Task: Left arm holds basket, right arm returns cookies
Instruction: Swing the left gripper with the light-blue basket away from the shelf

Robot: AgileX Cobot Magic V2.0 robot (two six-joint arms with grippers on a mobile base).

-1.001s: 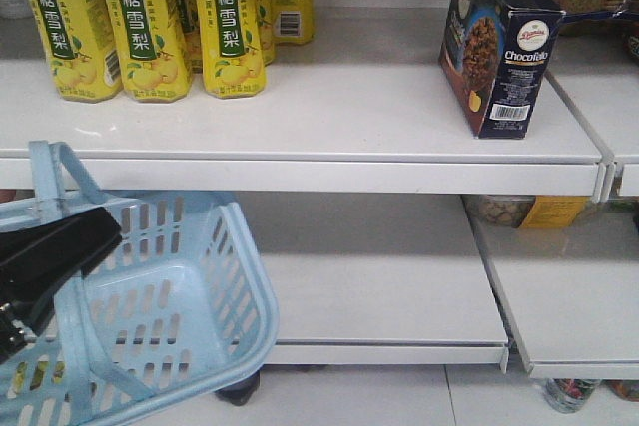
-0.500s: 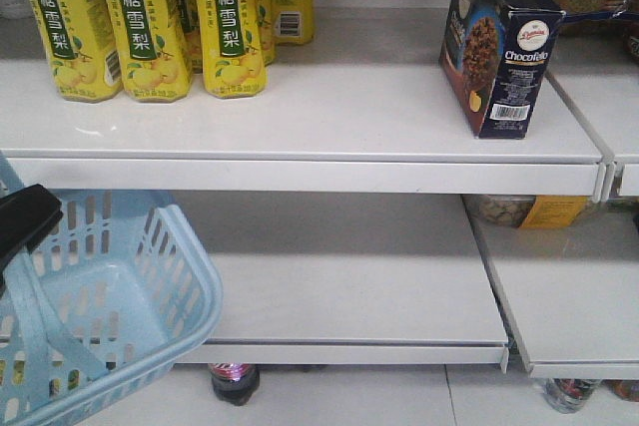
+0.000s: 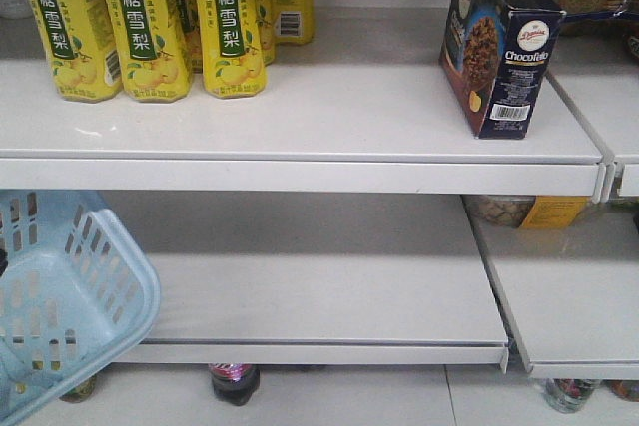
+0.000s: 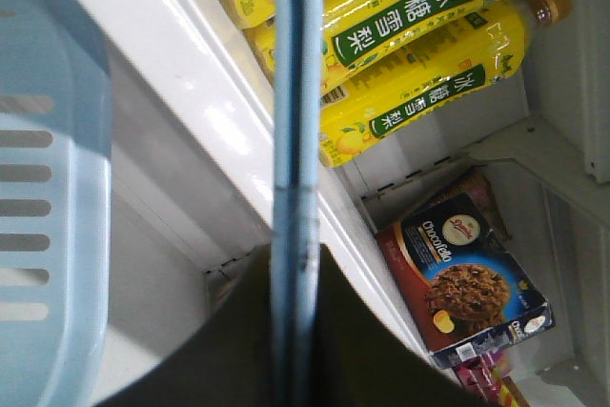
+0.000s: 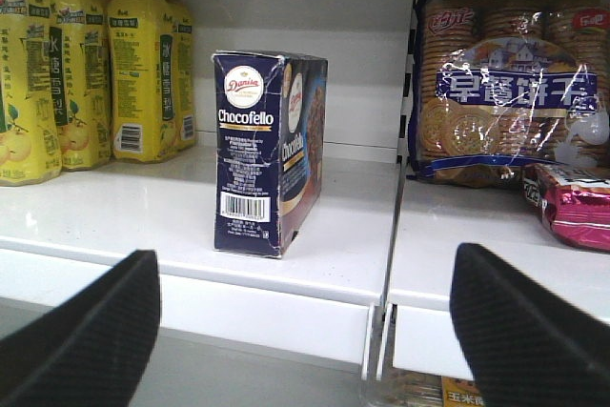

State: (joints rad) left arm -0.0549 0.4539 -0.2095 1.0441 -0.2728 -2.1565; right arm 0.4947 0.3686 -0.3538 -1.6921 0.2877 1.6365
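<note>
Front-facing camera showed the basket (image 3: 70, 296) low at the left edge, neither of my grippers visible. Left wrist view – my left gripper (image 4: 286, 350) was clamped on the basket's handle (image 4: 294, 140). Right wrist view – my right gripper (image 5: 305, 331) was spread wide, empty; the cookies (image 5: 270, 152) stood upright on the shelf (image 5: 191, 226) just beyond and between my fingers.

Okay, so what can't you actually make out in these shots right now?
- Light blue slotted plastic basket: front view's left edge cuts it off, handles unseen.
- Left gripper: wrist view shows only its dark body around the handle; tips hidden.
- Dark navy cardboard cookie box: small print unreadable.
- Bottle beneath the bottom shelf: mostly hidden.
</note>
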